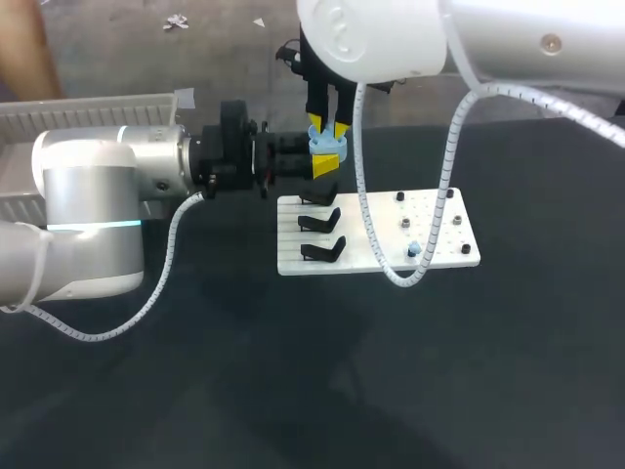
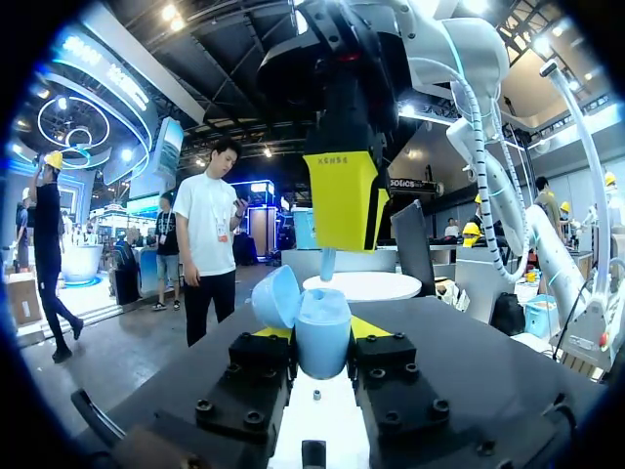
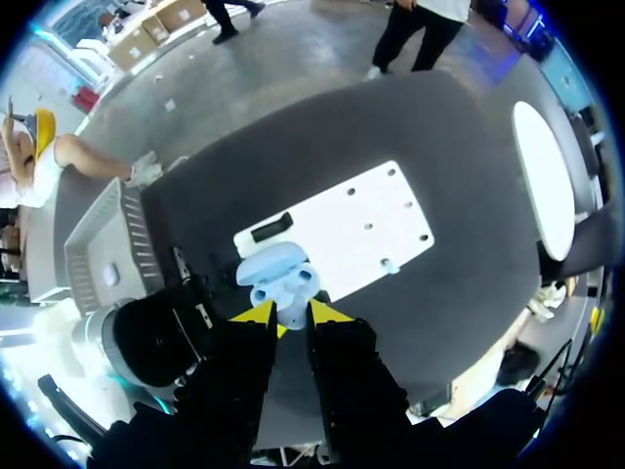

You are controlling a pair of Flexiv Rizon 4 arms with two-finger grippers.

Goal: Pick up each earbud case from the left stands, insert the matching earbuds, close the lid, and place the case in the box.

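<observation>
My left jaws (image 2: 320,337) are clamped on the pale blue earbud case (image 1: 328,147), one finger on each side of its body. They hold it upright in the air past the far edge of the white board (image 1: 435,239). The case's lid (image 2: 276,298) is swung open and leans off to one side, so the inside of the case faces up.

My right jaws (image 1: 327,127) come straight down from above and hang just over the open case. They are closed on a small earbud (image 2: 327,262). Its pale blue stem pokes out beneath the yellow tips and points down at the case, and I cannot tell whether it touches it.

The board lies flat on the dark worktop (image 1: 391,371). Three black stands (image 1: 322,220) sit in a row on the part nearer my left arm. Small pegs dot the other part, and a second blue earbud (image 1: 414,248) rests among them near the board's front edge.

The white box (image 1: 88,106) sits at the far left of the worktop, behind my left arm and well apart from the case.
</observation>
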